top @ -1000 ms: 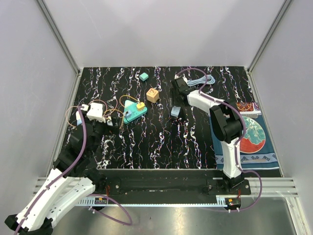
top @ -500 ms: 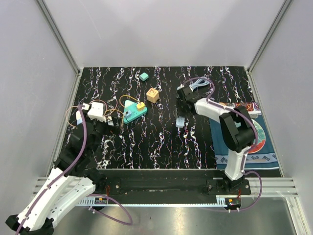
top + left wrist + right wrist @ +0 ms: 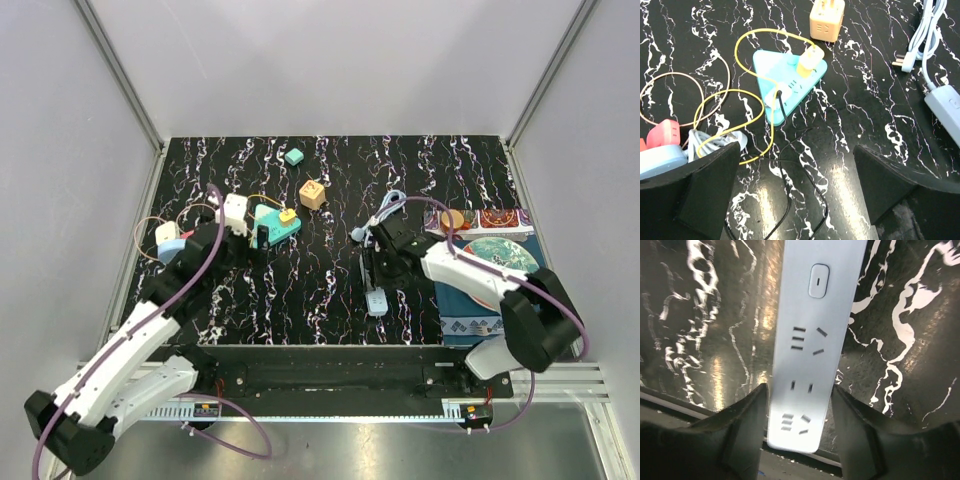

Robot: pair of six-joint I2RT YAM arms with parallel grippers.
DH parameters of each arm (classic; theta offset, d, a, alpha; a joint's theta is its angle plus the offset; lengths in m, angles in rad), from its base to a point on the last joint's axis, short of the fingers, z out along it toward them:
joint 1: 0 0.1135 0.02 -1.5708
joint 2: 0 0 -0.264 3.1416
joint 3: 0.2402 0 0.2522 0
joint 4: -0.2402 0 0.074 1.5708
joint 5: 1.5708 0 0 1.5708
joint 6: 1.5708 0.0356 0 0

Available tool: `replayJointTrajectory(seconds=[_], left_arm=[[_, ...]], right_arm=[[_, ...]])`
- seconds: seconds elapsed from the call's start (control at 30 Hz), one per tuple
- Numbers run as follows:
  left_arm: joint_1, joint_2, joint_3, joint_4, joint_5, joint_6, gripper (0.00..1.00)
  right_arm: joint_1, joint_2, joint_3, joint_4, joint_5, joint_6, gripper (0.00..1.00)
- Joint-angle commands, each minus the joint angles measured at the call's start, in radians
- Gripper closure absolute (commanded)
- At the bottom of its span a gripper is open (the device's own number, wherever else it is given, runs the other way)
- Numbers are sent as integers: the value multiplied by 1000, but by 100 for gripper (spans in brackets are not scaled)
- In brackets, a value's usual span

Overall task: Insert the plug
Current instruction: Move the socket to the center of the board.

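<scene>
Right gripper [image 3: 799,392] clamped on white power strip [image 3: 817,315], its end between fingers; left gripper [image 3: 797,195] apart.

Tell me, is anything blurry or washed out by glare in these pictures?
Top external view: evenly lit and sharp, only soft shadows. Left wrist view: bright glare streaks on the glossy black marbled tabletop; the left gripper's dark fingers look soft. Right wrist view: warm reflections beside the pale rectangular power strip, itself sharp.

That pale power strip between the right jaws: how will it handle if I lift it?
The power strip looks rigid, so probably no flex. Its smooth glossy casing may slip. Its attached cable will likely drag and tug.
</scene>
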Motion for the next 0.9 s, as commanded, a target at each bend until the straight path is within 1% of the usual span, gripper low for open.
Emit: replayJointTrajectory(seconds=[0.0, 0.03, 0.1, 0.13, 0.2, 0.23, 0.3, 0.33, 0.4, 0.43, 0.5, 0.53, 0.57, 0.63, 0.7, 0.73, 0.87], left_arm=[[6, 124, 125, 88, 13, -34, 1], [8, 194, 168, 108, 4, -25, 1], [17, 274, 216, 131, -4, -14, 1], [20, 361, 272, 148, -11, -13, 1], [43, 457, 340, 162, 1, -7, 1], [52, 559, 418, 161, 18, 4, 1], [90, 659, 514, 147, 42, 18, 1], [104, 758, 609, 136, 70, 36, 1], [146, 855, 706, 130, 102, 59, 2], [158, 952, 804, 125, 135, 82, 2], [195, 1052, 913, 93, 172, 102, 3], [205, 1146, 1016, 81, 220, 113, 4], [227, 1190, 1061, 60, 241, 113, 5], [245, 1297, 1156, 67, 321, 148, 6], [273, 1356, 1197, 85, 350, 164, 6], [281, 1405, 1229, 111, 372, 171, 6], [325, 1506, 1286, 202, 438, 164, 7]], right_arm=[[-2, -139, 23, 33, 46, -37, 29], [0, -154, 27, 39, 76, -48, 26], [-2, -194, 30, 65, 105, -85, 18], [-3, -205, 27, 78, 118, -94, 16], [-2, -225, 24, 110, 124, -126, 13], [-2, -228, 21, 119, 136, -137, 12], [-3, -239, 13, 150, 152, -169, 11], [-3, -240, 9, 162, 168, -178, 11], [-2, -250, -5, 202, 173, -200, 11], [-2, -251, -13, 216, 167, -203, 11], [-3, -259, -36, 269, 152, -203, 11], [-5, -260, -43, 289, 135, -202, 11], [-3, -259, -60, 308, 126, -200, 12], [-3, -247, -65, 335, 92, -206, 12], [-3, -228, -66, 346, 83, -217, 12], [-5, -221, -68, 348, 54, -221, 12], [-5, -197, -72, 369, 15, -238, 12]])
